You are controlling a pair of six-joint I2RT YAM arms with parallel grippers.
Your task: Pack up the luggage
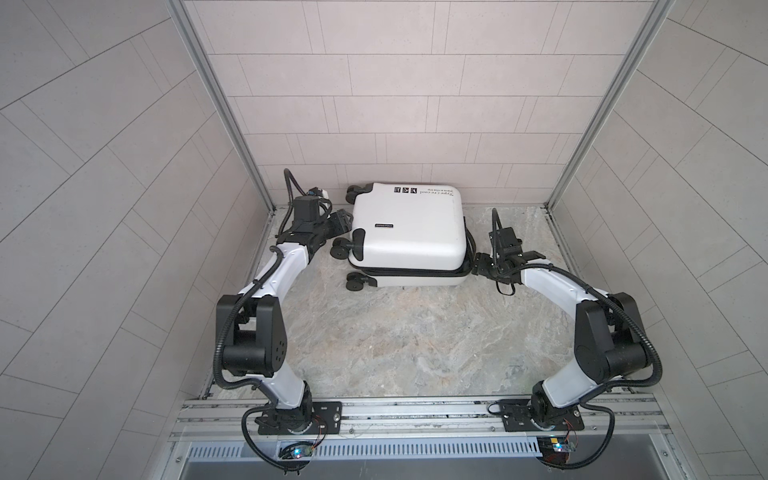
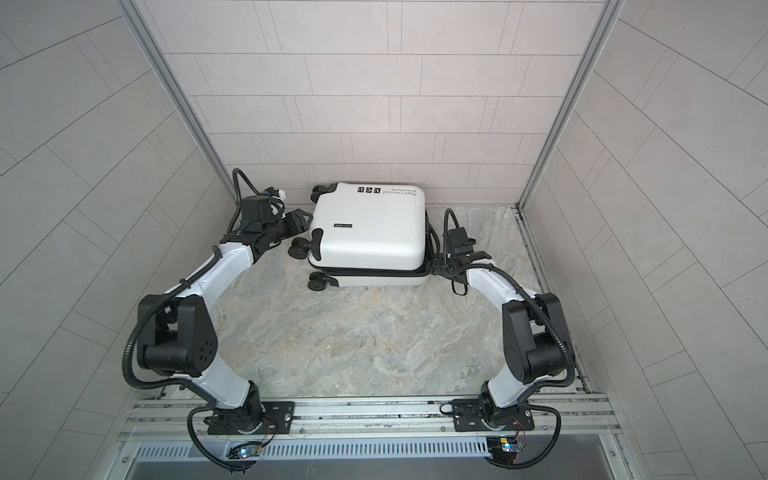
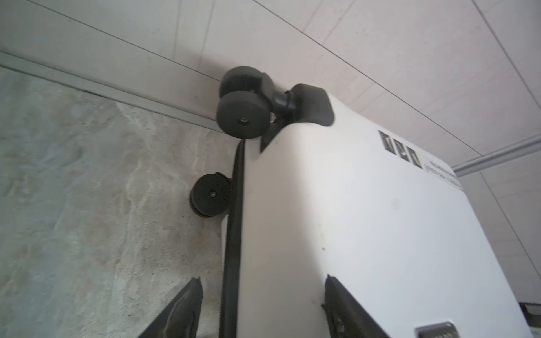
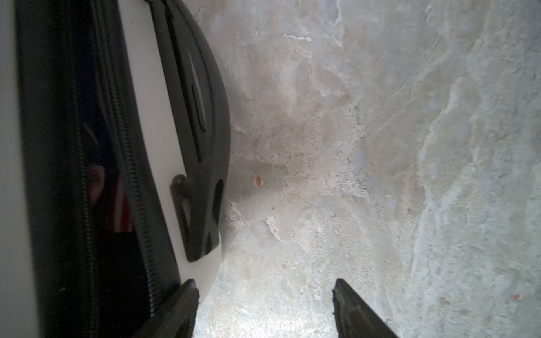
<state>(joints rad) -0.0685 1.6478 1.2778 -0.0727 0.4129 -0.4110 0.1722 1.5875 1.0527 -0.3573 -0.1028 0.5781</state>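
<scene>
The luggage (image 1: 409,232) (image 2: 370,232), a white hard-shell case with black wheels, lies flat at the back of the table in both top views. Its lid is down, with a dark slit left along the right side. My left gripper (image 1: 345,222) (image 3: 263,292) is open at the wheel end, its fingers straddling the lid's edge and the black zipper band (image 3: 234,234). My right gripper (image 1: 476,268) (image 4: 265,295) is open at the opposite end, next to the black handle (image 4: 202,146). One finger (image 4: 181,310) rests against the zipper band there. Something red and blue shows inside the slit.
The luggage sits against the tiled back wall (image 1: 395,104), one wheel (image 3: 243,117) touching it. Aluminium posts (image 1: 224,104) and tiled side walls close in both sides. Bare marble tabletop (image 1: 395,340) stretches to the front rail (image 1: 415,411) that carries the arm bases.
</scene>
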